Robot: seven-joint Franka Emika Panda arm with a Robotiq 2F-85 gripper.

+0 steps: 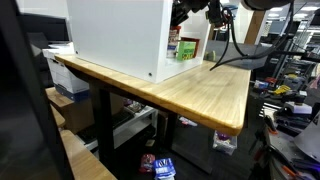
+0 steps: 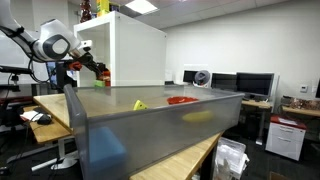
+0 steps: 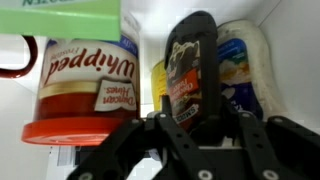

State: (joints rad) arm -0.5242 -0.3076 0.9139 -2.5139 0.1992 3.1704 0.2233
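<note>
In the wrist view my gripper (image 3: 192, 115) has a dark brown syrup bottle (image 3: 192, 60) between its fingers, which are around the bottle's upper part. The bottle stands upright on a white shelf. A Whipped frosting tub (image 3: 85, 85) with a red lid stands to its left. A white bottle with a blue label (image 3: 245, 65) is to its right, and a yellow container (image 3: 158, 80) shows behind. In both exterior views the gripper (image 1: 190, 15) (image 2: 100, 72) reaches into the open side of a white cabinet (image 1: 115, 35).
The cabinet (image 2: 135, 50) stands on a wooden table (image 1: 200, 90). A green box with lettering is above the tub, and a red loop (image 3: 20, 60) is at far left. A large grey bin (image 2: 150, 130) fills one exterior view's foreground. Office desks and monitors (image 2: 255, 85) lie beyond.
</note>
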